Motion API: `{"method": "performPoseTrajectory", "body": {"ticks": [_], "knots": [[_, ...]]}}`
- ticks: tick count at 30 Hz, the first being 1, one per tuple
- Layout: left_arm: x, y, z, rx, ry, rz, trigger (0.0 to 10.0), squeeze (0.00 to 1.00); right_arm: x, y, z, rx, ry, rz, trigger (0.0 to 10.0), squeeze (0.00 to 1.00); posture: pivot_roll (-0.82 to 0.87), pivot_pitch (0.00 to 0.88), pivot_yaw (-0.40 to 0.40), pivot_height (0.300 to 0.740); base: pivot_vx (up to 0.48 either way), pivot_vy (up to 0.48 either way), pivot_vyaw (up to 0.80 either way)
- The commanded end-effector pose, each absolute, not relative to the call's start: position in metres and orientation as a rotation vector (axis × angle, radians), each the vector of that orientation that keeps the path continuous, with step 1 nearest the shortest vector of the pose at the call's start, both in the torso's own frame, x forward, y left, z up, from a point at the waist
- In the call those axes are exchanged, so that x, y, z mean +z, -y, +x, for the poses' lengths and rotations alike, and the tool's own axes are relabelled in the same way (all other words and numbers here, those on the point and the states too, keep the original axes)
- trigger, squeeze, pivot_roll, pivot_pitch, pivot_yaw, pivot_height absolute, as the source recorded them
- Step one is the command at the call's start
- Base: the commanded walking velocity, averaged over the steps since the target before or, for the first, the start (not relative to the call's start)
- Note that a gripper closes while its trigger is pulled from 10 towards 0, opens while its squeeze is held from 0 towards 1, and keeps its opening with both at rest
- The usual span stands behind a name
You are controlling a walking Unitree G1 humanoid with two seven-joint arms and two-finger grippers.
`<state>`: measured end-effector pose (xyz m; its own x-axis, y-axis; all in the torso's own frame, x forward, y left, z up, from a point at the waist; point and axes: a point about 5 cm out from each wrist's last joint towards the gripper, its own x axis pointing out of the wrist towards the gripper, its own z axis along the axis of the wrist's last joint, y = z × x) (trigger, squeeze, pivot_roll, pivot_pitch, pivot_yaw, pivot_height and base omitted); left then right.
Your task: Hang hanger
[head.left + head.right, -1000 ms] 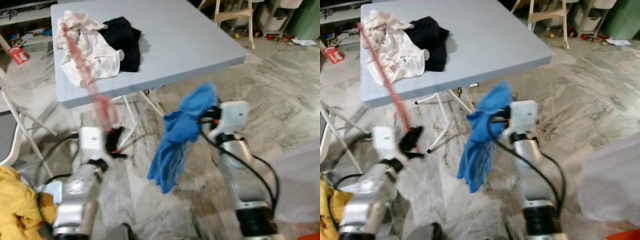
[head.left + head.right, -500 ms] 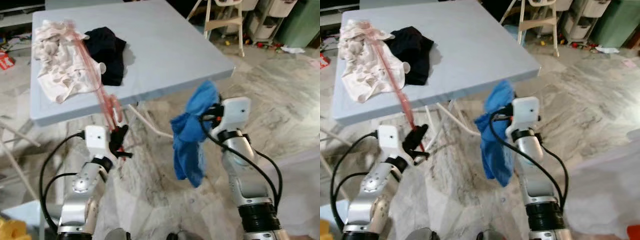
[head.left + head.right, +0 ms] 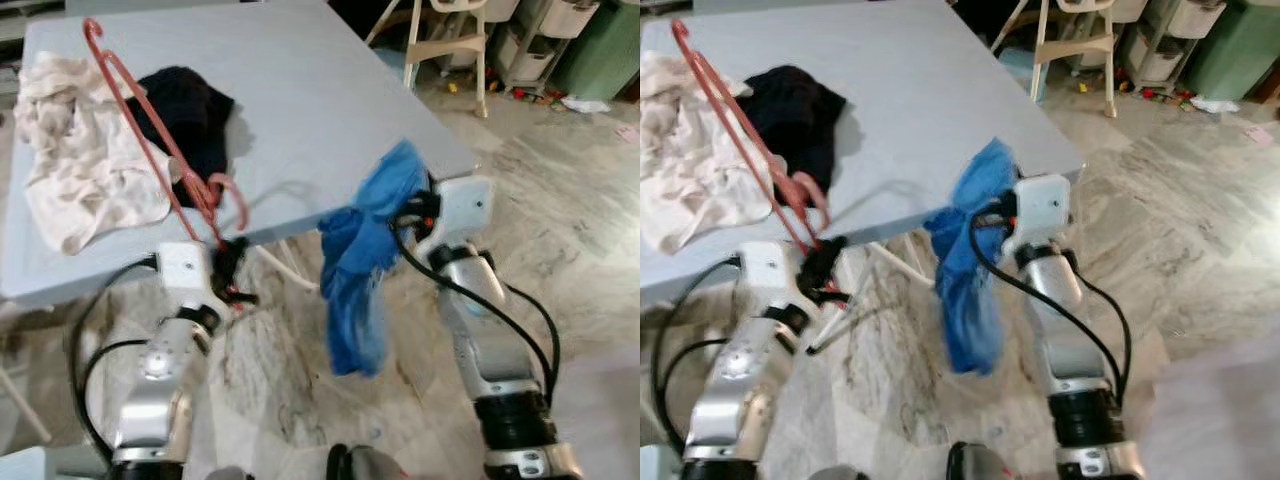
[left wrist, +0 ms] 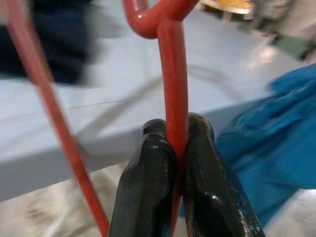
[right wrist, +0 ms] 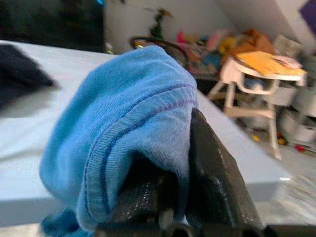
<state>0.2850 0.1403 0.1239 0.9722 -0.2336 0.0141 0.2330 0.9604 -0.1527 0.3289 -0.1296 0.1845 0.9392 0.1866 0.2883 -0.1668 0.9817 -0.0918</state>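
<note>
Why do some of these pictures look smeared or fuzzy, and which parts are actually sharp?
Left wrist view: the red hanger pinched in the left end effector is sharp; the table behind is blurred. Right wrist view: the blue cloth is crisp, the chair soft. Right eye view: the lower right corner is smeared; the hanger casts a faint shadow on the tabletop.

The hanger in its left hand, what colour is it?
Red; the hanger shows best in the left wrist view.
</note>
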Motion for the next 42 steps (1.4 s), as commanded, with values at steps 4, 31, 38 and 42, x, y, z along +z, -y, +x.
{"method": "performPoseTrajectory", "body": {"ticks": [4, 31, 38, 42], "knots": [[0.124, -0.149, 0.286, -0.202, -0.009, -0.132, 10.0, 0.00, 0.195, 0.126, 0.329, 0.203, 0.344, -0.053, 10.0, 0.00, 0.05, 0.180, -0.085, 0.740, 0.428, 0.000, 0.00], [0.117, -0.158, 0.288, -0.043, -0.036, -0.021, 10.0, 0.00, 0.185, 0.114, 0.322, 0.298, 0.292, -0.034, 10.0, 0.00, 0.05, 0.184, -0.078, 0.740, 0.092, 0.000, 0.12], [0.121, -0.166, 0.291, -0.039, -0.020, -0.030, 10.0, 0.00, 0.185, 0.115, 0.322, 0.289, 0.293, -0.030, 10.0, 0.00, 0.05, 0.183, -0.072, 0.740, 0.000, 0.000, 0.79], [0.121, -0.167, 0.291, -0.044, -0.026, -0.015, 10.0, 0.00, 0.184, 0.115, 0.322, 0.284, 0.292, -0.025, 10.0, 0.00, 0.05, 0.184, -0.066, 0.740, 0.000, 0.000, 0.78]]}}
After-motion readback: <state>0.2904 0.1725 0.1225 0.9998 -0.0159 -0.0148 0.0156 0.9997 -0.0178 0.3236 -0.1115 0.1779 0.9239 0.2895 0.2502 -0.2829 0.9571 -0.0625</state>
